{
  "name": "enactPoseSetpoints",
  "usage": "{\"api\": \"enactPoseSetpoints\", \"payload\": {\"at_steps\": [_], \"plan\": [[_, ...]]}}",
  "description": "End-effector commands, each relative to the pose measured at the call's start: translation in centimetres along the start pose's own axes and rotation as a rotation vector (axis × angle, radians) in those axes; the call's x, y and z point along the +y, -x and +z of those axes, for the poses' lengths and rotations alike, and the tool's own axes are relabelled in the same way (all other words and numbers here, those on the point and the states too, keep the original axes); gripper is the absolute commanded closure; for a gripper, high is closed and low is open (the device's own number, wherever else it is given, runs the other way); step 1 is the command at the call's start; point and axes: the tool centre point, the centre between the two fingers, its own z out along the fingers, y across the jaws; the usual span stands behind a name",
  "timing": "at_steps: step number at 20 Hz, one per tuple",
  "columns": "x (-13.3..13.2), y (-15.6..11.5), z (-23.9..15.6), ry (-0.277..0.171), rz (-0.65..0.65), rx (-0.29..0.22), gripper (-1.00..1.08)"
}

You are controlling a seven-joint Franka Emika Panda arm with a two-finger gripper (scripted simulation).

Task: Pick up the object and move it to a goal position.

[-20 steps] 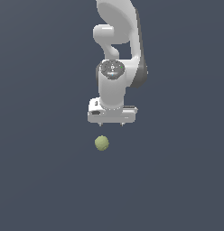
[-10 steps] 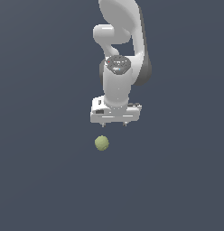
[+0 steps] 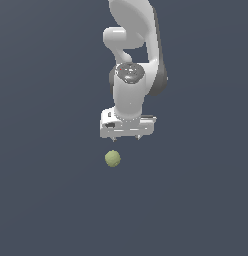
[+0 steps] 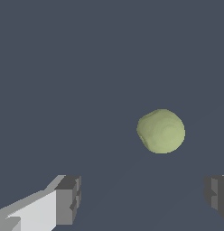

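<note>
Object: a small olive yellow-green ball [image 3: 112, 158] is seen lying on the plain dark grey desk [image 3: 46, 200], apart from the gripper and towards the exterior view's left of it.
Gripper: the gripper [image 3: 126, 137] is held above the ball with its jaws spread wide; nothing is gripped.
Wrist view: the ball [image 4: 161, 131] is shown beyond the two dark fingertips [image 4: 68, 198], untouched by either.
Surroundings: only the white arm [image 3: 133, 65] is seen near the ball.
Room: bare desk is shown on every side of the ball.

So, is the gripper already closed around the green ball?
No, in the wrist view the gripper has its fingers wide apart, and the ball lies beyond them, untouched.
</note>
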Motion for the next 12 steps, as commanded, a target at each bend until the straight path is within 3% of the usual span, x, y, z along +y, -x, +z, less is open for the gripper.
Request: {"api": "enactPoseSetpoints", "payload": {"at_steps": [1, 12], "plan": [[0.2, -0.1, 0.3, 0.0, -0.02, 0.0, -0.92], [2.4, -1.0, 2.7, -0.006, -0.195, -0.002, -0.92]]}}
